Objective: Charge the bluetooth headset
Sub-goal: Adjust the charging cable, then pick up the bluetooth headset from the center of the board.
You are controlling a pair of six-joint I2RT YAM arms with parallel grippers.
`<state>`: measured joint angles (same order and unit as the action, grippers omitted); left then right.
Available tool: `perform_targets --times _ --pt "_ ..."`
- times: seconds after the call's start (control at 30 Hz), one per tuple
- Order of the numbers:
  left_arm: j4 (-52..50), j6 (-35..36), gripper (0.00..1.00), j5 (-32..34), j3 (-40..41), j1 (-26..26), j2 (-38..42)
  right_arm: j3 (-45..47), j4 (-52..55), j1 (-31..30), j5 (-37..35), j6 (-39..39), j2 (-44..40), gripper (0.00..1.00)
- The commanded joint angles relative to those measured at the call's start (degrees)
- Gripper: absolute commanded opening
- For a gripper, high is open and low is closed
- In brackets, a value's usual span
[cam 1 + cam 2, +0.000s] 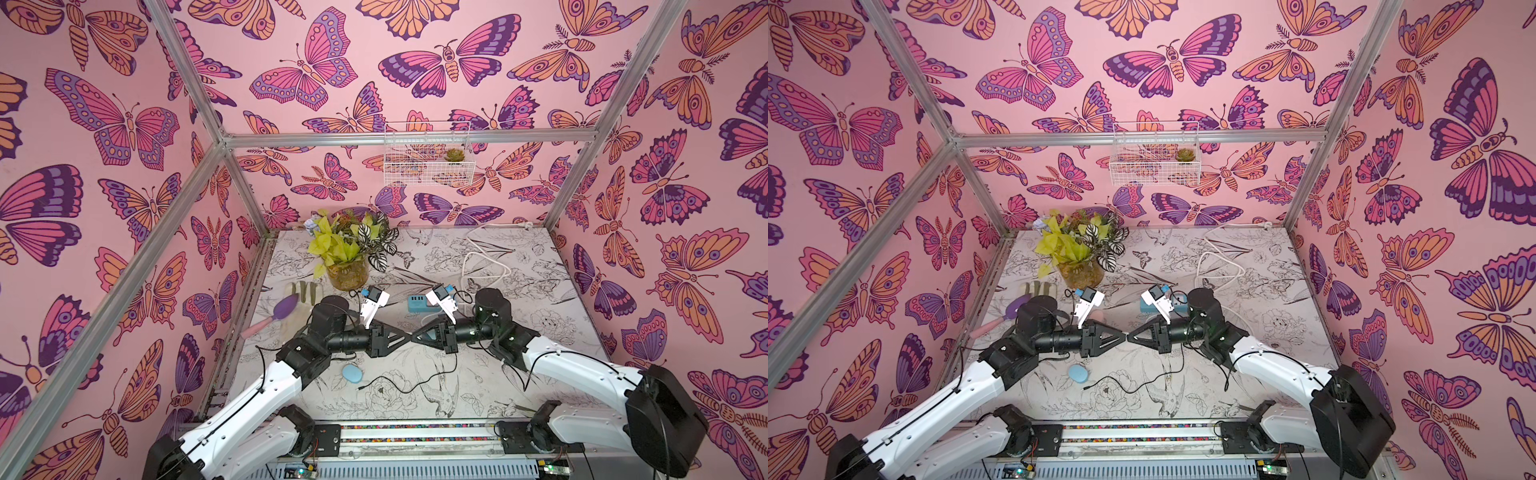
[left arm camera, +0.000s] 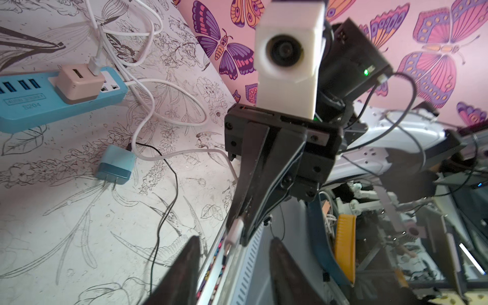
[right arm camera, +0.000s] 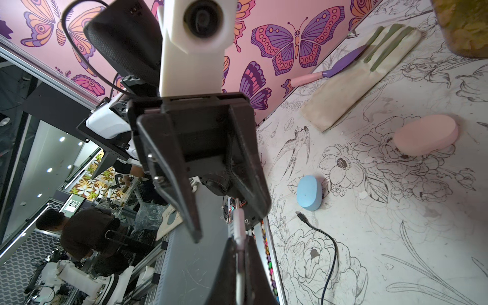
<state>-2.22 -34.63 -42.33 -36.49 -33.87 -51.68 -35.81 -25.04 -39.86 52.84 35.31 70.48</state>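
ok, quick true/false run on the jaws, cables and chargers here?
1. The right gripper has its jaws shut on the white cable plug. True.
2. The left gripper has its jaws shut. False: they stand open.
3. The light blue wall adapter is plugged into the blue power strip. False: it lies on the table, prongs bare.
4. The black cable's free plug lies beside the small blue oval case, not inserted. True.

White shells, black joints on left arm (image 1: pixel 266 386), right arm (image 1: pixel 577 365); thin black cables (image 2: pixel 416 91) ran alongside. Black, triangular left gripper (image 3: pixel 228 227), right gripper (image 2: pixel 240 235) showed screws. White blocks housed wrist cameras (image 1: pixel 374 305).
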Motion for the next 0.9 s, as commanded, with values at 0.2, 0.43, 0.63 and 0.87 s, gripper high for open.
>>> perform_targets --times 0.2,0.43,0.63,0.87 --pt "-6.3 -1.3 0.67 10.9 1.2 3.6 6.2 0.3 6.8 0.1 -8.3 -5.0 -3.4 0.0" --pt "-18.2 -1.7 1.0 25.9 -0.2 3.8 7.1 0.7 8.7 0.1 -13.0 -6.5 -4.9 0.0" --pt "-21.5 -11.0 1.0 38.7 1.9 3.8 7.1 1.8 8.9 0.1 -15.4 -7.0 -6.1 0.0" --pt "-17.1 -26.4 1.0 44.3 7.8 6.1 10.8 2.9 7.8 0.1 -15.6 -6.3 -6.5 0.0"
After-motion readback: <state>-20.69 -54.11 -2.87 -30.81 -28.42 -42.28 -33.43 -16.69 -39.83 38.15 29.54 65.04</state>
